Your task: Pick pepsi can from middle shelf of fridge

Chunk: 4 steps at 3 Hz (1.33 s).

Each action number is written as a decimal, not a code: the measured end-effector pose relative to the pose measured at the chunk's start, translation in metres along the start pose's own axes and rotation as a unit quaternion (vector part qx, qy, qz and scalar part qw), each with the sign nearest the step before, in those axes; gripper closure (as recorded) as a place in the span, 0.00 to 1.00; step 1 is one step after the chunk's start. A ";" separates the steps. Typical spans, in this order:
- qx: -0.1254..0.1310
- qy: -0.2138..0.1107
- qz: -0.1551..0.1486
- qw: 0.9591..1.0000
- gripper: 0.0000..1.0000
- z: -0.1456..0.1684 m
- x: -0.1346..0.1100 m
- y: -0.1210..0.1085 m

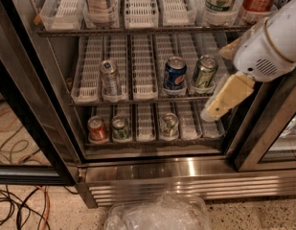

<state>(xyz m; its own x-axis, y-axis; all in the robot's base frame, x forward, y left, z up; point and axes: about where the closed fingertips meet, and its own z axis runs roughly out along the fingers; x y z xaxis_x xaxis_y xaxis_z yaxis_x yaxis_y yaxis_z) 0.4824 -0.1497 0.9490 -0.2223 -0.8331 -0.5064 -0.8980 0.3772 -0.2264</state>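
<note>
The pepsi can (pixel 175 74), dark blue with a silver top, stands upright in a white lane tray on the middle shelf (pixel 142 100) of the fridge (pixel 186 174). A green-silver can (pixel 204 72) stands right beside it, and a plain silver can (pixel 110 78) stands two lanes to its left. My gripper (pixel 217 83) reaches in from the upper right on a white arm. It is open and empty, in front of the shelf's right end, just right of the green-silver can. One cream finger (pixel 229 97) points down-left.
The bottom shelf holds a red can (pixel 96 128), a green can (pixel 120 128) and a silver can (pixel 169 125). Bottles stand on the top shelf (pixel 138 30). Black door frames flank the opening at the left (pixel 28 109) and right (pixel 262 133). A plastic bag (pixel 159 214) and cables (pixel 18 205) lie on the floor.
</note>
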 end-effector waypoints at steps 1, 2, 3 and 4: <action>0.019 -0.066 0.037 0.997 0.00 0.026 -0.029 -0.007; 0.049 -0.109 0.101 0.988 0.00 0.042 -0.043 -0.010; 0.071 -0.146 0.167 0.973 0.00 0.056 -0.053 -0.010; 0.100 -0.186 0.212 0.954 0.00 0.067 -0.065 -0.012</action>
<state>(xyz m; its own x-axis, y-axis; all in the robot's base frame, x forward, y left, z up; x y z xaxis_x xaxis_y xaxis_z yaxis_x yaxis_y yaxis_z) 0.5332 -0.0731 0.9287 -0.3671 -0.4012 -0.8392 -0.6576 0.7500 -0.0709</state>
